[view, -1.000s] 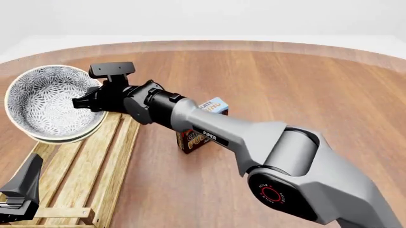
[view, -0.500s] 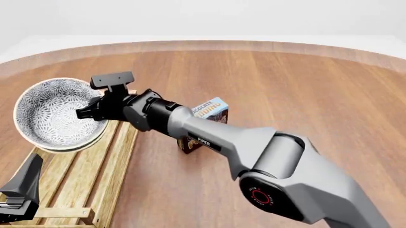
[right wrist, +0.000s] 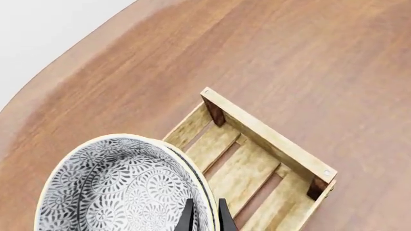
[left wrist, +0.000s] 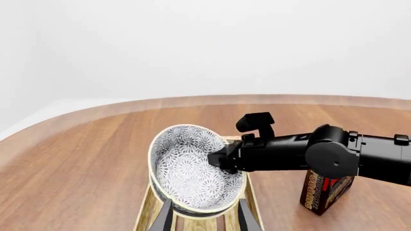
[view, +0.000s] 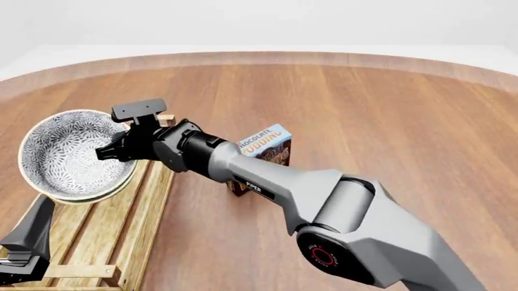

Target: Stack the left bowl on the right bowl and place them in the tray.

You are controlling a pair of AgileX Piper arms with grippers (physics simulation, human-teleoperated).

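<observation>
Right tool pinching the stacked bowls' rim, bowls tilted over the tray, left tool's grip unclear

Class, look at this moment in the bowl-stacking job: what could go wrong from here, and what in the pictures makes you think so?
1. The right gripper pinches only the rim of the stacked bowls, which hang tilted. The stack might slip or the two bowls might separate.
2. The stack hangs over the far end of the tray, partly past its left edge. Released here, it might catch a low side and tip out.
3. The arm passes close to the chocolate pudding box and may knock it.
</observation>
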